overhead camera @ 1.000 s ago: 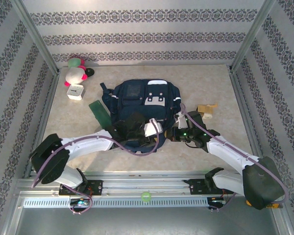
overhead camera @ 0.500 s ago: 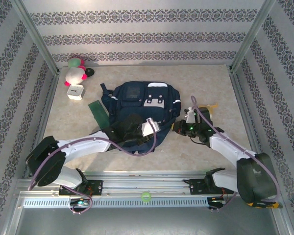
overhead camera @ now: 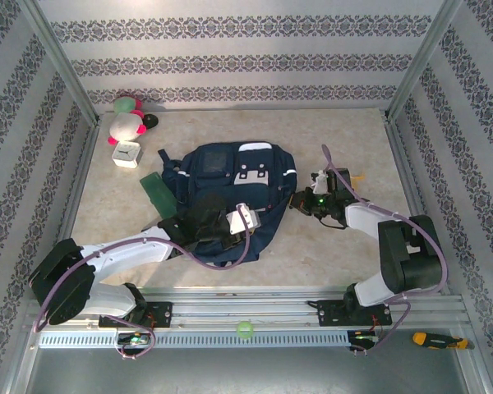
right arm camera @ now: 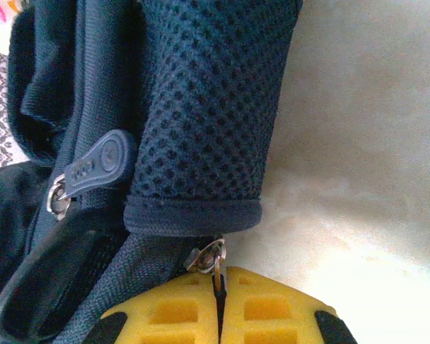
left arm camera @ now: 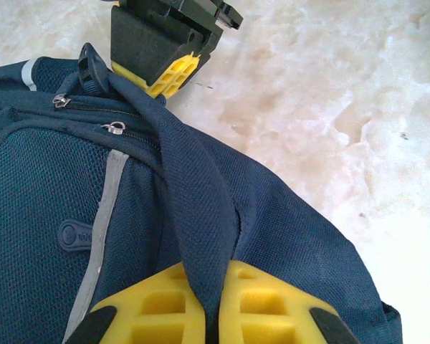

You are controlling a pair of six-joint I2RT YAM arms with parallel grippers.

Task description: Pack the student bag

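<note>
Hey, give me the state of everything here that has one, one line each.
student bag, lying flat on the table, front up
left tool, shut on the bag's fabric
right tool, shut on a zipper pull
green flat item, lying on the table by the bag

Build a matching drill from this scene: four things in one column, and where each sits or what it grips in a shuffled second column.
1. left tool
2. right tool
3. plush
4. green slab

a. far left corner of the table
b. shut on a zipper pull
c. lying beside the bag, on its left
d. shut on the bag's fabric

Pairs: 1-d, 2-b, 3-a, 4-c
</note>
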